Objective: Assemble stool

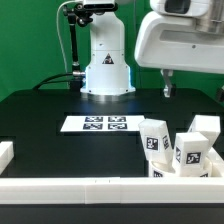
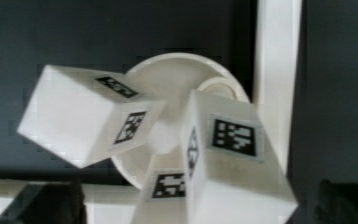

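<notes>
The stool's white parts lie bunched at the exterior view's right front: blocky tagged legs (image 1: 155,140) (image 1: 191,151) and another behind them (image 1: 205,126). In the wrist view the round disc seat (image 2: 163,78) lies under three tagged legs (image 2: 78,112) (image 2: 233,150) that stand up from it, beside a long white rail (image 2: 279,60). My gripper (image 1: 168,87) hangs well above this pile. In the wrist view the gripper (image 2: 190,208) is open, with dark fingers (image 2: 39,205) at both lower corners, holding nothing. The seat is partly hidden in the exterior view.
The marker board (image 1: 95,123) lies flat mid-table in front of the robot base (image 1: 106,65). White border rails run along the front edge (image 1: 90,188) and the exterior view's left (image 1: 5,153). The table top is black.
</notes>
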Controlling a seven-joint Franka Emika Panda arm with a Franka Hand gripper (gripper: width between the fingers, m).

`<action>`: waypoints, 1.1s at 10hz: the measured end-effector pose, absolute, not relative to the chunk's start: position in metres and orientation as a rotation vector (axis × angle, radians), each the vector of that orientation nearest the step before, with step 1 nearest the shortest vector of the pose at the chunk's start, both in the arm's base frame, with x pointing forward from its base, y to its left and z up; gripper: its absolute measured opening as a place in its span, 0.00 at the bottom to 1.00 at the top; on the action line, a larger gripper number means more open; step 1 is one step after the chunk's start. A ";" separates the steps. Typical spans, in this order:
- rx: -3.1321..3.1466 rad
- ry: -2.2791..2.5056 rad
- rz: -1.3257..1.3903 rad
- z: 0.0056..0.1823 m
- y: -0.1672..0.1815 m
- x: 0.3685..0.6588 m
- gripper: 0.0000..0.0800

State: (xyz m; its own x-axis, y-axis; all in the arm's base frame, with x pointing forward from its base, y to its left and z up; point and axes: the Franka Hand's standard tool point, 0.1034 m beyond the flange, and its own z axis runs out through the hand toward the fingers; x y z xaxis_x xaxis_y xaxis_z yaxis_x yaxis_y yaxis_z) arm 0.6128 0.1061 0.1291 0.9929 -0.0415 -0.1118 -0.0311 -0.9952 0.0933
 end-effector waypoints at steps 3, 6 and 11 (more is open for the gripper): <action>3.045 -0.065 -0.171 0.128 0.103 0.613 0.81; 3.068 -0.111 -0.155 0.117 0.101 0.596 0.81; 3.078 -0.147 -0.166 0.113 0.099 0.595 0.81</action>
State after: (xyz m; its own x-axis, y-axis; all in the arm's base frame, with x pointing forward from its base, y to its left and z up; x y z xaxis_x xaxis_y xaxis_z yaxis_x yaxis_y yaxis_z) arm 0.5950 0.0988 0.1131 0.9897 -0.0980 -0.1044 -0.0920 -0.9939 0.0611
